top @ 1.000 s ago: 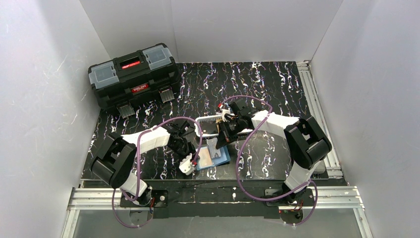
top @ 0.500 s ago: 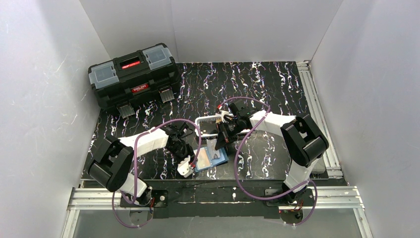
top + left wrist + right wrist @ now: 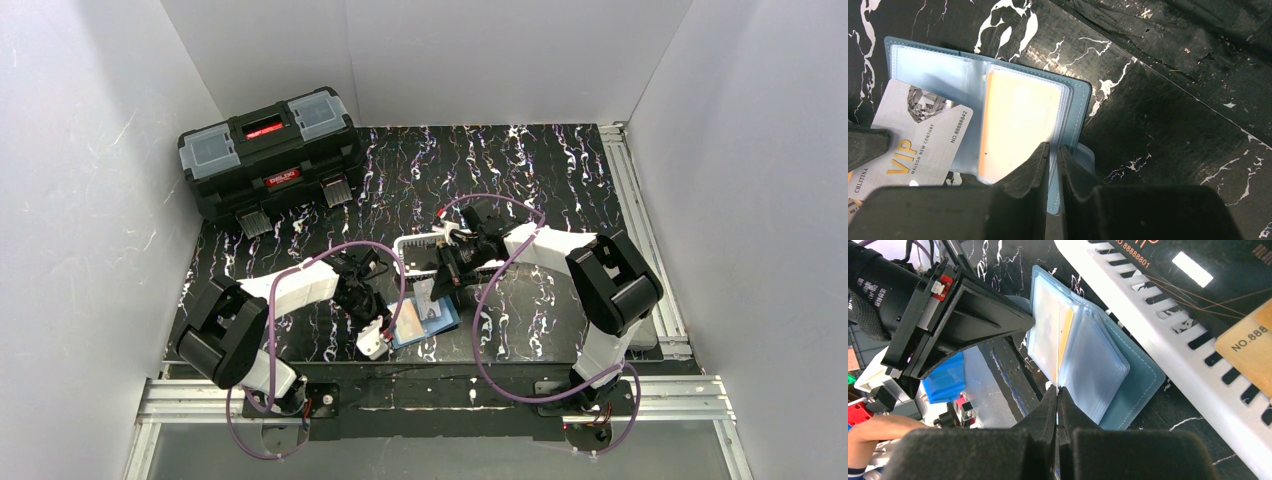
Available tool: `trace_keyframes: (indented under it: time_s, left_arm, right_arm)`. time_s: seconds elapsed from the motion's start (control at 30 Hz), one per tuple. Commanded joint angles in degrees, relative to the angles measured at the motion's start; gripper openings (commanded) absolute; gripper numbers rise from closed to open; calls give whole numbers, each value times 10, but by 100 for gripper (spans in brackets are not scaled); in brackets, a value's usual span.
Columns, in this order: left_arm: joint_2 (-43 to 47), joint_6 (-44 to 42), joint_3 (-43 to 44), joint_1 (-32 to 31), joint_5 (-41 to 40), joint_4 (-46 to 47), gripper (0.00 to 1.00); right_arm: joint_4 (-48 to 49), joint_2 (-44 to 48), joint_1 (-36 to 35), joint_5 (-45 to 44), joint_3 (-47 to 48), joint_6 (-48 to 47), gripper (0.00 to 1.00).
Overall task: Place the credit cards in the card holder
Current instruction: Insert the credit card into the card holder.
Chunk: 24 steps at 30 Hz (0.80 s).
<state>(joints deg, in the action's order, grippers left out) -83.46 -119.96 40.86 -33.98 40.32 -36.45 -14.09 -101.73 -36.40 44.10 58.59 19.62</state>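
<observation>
1. The card holder: teal, lying open like a booklet on the black marbled table, near its front edge, between the 2 arms. Clear inner sleeves face up.

2. The orange card: lodged inside a clear sleeve, on the half of the holder next to the left arm's jaws.

3. The pale card: silver-grey, marked "VIP" in gold, face up and askew. 1 end lies over the holder's other half and the rest reaches out past its edge. Whether it touches the sleeve cannot be told.

4. The left gripper: jaws narrow, almost together, nipping the holder's outer edge just beside the snap tab.

5. The right gripper: jaws closed on the pale card, which shows edge-on between them in the right wrist view. The tips are just over the open sleeves.

6. The white mesh basket: just behind the holder, its rim close beside the holder's far corner. It holds 1 black card and 1 tan card, both lying flat.

7. The black toolbox: at the far left of the table, lid down, well apart from the rest.
</observation>
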Motion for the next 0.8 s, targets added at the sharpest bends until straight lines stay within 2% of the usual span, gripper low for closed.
trace_keyframes:
  time_s: [0.0,0.77]
  left_arm:
    - [3,-121,-12,-4,13,-36,10]
    - [5,-106,-8,-7,12,-29,7]
  right_arm:
    - [24,-12,-4,26,11,5,1]
    - [13,-44,-16,28,10,-10,1]
